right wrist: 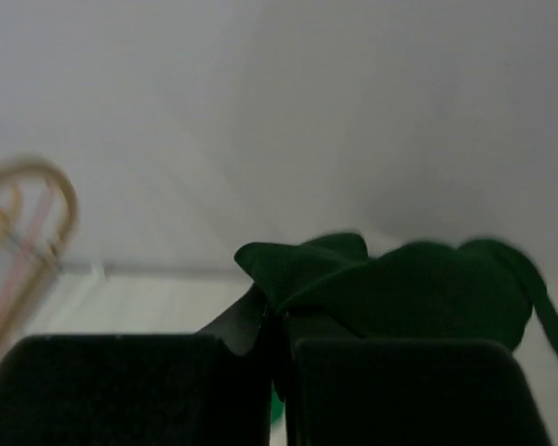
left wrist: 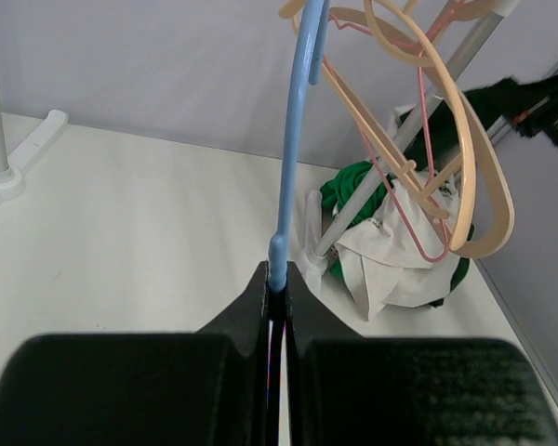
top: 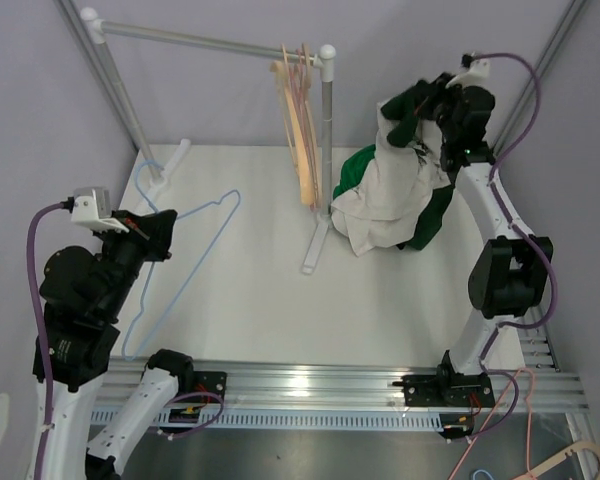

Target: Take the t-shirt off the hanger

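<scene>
White tabletop [top: 250,290] carries the garment rack [top: 327,120] on two flat white feet; left foot [top: 172,160] stands at the far left corner; right foot [top: 316,245] stands near the centre; lower folds of the white-and-green t-shirt [top: 380,215] rest on the surface, touching the right foot.

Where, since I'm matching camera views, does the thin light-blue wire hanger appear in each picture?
Top external: thin light-blue wire hanger left of centre, slanting.
Left wrist: centre, running up to the top edge.
Right wrist: not in view.
Shared landmark: green-and-white cloth t-shirt, seen in all three.
</scene>
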